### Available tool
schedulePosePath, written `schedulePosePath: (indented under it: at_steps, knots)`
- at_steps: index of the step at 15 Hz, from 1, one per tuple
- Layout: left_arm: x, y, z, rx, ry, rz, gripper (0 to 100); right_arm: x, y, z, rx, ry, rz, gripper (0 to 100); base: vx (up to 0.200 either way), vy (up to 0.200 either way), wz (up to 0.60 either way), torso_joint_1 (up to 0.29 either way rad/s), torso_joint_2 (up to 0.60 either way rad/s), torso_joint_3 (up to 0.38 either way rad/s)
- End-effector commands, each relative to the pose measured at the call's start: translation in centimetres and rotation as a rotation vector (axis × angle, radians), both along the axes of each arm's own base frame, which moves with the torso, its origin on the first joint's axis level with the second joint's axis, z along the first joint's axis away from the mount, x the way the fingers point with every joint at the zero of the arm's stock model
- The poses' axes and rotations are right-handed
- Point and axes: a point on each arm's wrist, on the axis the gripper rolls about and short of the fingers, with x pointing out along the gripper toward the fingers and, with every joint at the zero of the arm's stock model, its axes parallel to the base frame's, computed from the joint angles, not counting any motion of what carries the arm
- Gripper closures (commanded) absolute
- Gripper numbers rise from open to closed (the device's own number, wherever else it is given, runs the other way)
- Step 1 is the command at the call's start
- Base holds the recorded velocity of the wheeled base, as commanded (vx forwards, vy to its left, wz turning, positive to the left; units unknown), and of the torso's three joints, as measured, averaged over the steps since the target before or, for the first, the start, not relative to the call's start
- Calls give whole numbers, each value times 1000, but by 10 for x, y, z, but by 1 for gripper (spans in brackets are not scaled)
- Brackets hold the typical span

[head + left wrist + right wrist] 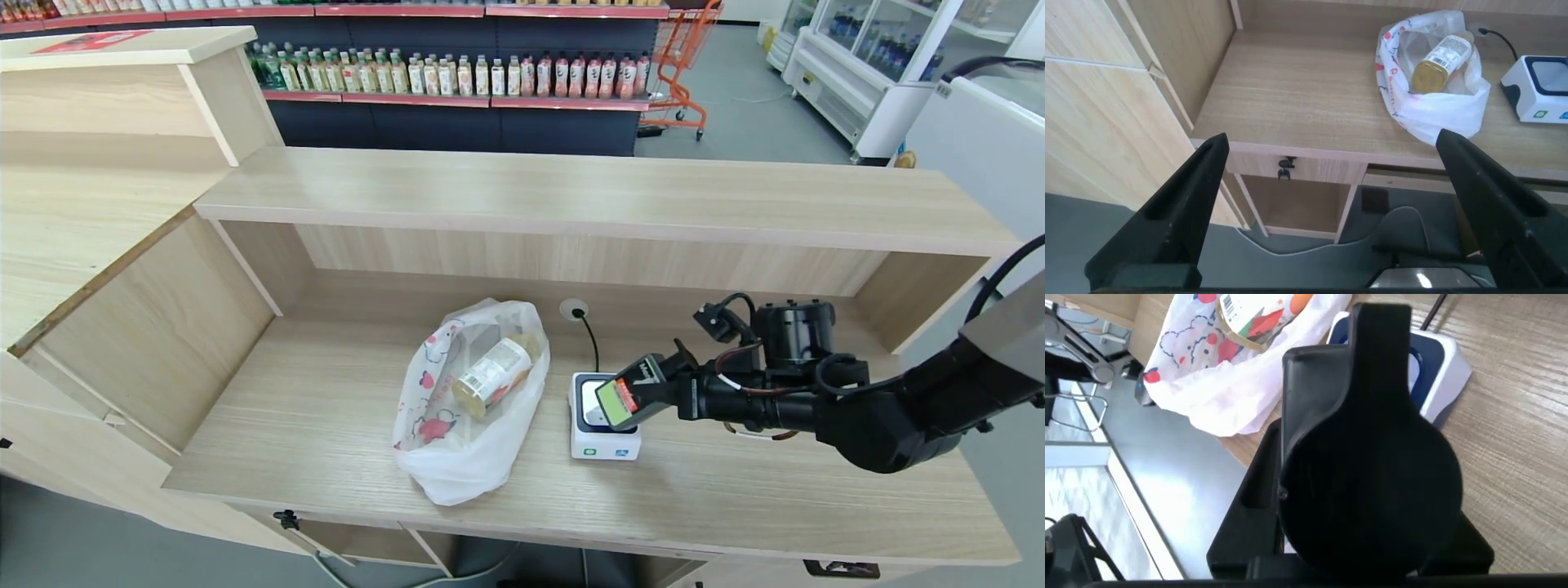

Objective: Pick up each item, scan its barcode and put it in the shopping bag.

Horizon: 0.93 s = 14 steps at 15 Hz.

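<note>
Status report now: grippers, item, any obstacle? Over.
Left gripper open, empty. Right gripper shut on small pack, held over scanner. Bottle in shopping bag. Nothing blocking.

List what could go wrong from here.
The right claw holds the green packet close over the scanner; a small dip could knock it. The shopping bag lies slumped with a bottle at its mouth, so the packet could land outside.

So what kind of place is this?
Probably a small shop, at the checkout counter: shelves of drink bottles stand behind it, an orange shopping cart stands beside them, and a scanner sits beside a shopping bag.
</note>
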Motion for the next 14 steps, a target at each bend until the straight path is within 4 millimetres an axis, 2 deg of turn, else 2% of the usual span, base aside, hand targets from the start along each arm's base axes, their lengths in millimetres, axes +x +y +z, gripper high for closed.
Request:
schedulePosePath:
  at_steps: [1, 14]
  knots:
    - [0, 0, 0, 0, 1, 1, 0, 5, 5, -7, -4, 9, 9, 100, 0, 0, 0, 0, 0, 0]
    - [0, 0, 0, 0, 1, 0, 0, 27, 23, -21, -31, -9, -9, 100, 0, 0, 0, 0, 0, 0]
